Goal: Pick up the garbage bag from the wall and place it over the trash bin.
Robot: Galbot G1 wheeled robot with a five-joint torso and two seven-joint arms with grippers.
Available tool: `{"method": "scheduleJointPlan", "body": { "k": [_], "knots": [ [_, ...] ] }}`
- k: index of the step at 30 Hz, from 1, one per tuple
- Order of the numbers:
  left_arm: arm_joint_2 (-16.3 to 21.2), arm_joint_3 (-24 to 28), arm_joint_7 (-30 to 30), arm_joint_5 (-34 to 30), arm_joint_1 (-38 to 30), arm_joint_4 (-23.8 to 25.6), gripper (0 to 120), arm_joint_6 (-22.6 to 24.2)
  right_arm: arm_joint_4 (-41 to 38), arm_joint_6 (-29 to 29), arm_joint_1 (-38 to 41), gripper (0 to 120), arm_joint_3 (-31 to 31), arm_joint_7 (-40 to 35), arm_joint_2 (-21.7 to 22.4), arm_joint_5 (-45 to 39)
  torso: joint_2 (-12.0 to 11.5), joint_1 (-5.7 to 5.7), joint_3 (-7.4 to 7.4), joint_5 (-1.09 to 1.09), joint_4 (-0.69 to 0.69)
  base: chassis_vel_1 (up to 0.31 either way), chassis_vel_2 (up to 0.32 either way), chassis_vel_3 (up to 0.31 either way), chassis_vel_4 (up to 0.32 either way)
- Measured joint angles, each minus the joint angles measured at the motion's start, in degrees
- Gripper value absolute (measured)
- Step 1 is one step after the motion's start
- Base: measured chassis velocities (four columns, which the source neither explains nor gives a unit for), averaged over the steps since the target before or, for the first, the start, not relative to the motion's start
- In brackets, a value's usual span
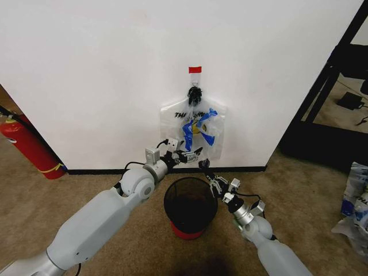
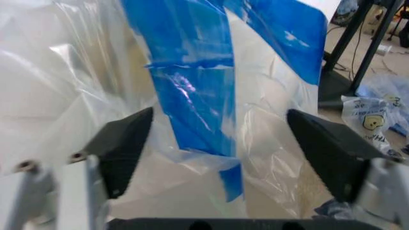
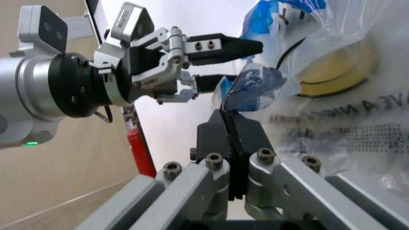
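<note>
The garbage bag (image 1: 198,123), whitish and translucent with blue patches and a yellow face, hangs on the white wall from a hook under a strip of red tape (image 1: 195,69). My left gripper (image 1: 185,156) is open at the bag's lower edge, and the left wrist view has a blue strip of the bag (image 2: 191,96) between its spread fingers (image 2: 121,148). My right gripper (image 3: 225,114) is shut, and its tips pinch a crumpled blue fold (image 3: 252,86) at the bag's bottom. The trash bin (image 1: 191,204), black mesh on a red base, stands on the carpet right below both grippers.
A red fire extinguisher (image 1: 29,146) leans at the wall's left end. A black rack frame (image 1: 339,75) stands to the right. Other plastic bags (image 1: 355,195) lie on the floor at the far right. Brown carpet surrounds the bin.
</note>
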State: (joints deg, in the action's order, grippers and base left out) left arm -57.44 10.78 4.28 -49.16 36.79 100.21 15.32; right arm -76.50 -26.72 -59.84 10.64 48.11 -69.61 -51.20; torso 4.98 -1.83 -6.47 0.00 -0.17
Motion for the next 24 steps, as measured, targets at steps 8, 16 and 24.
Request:
{"method": "scheduleJointPlan", "body": {
  "k": [8, 16, 24],
  "knots": [
    [-0.91, 0.30, -0.15, 0.18, -0.41, -1.12, 49, 0.15, -0.42, 0.00, -0.20, 0, 0.01, -0.01, 0.27, -0.02, 0.00, 0.00, 0.00, 0.00, 0.00, 0.000, 0.000, 0.000, 0.000],
    [-1.49, 0.32, -0.03, 1.13, -0.36, -2.39, 20, 0.03, -1.31, 0.00, -0.59, 0, -0.04, -0.03, 0.74, -0.15, 0.00, 0.00, 0.00, 0.00, 0.00, 0.000, 0.000, 0.000, 0.000],
    [-0.08, -1.70, 0.09, 1.10, 1.50, 2.28, 0, 0.09, -1.21, -0.47, -0.75, 0, 0.33, -0.25, 0.90, -0.01, 0.01, 0.01, 0.00, 0.00, 0.00, 0.000, 0.000, 0.000, 0.000]
  ]
}}
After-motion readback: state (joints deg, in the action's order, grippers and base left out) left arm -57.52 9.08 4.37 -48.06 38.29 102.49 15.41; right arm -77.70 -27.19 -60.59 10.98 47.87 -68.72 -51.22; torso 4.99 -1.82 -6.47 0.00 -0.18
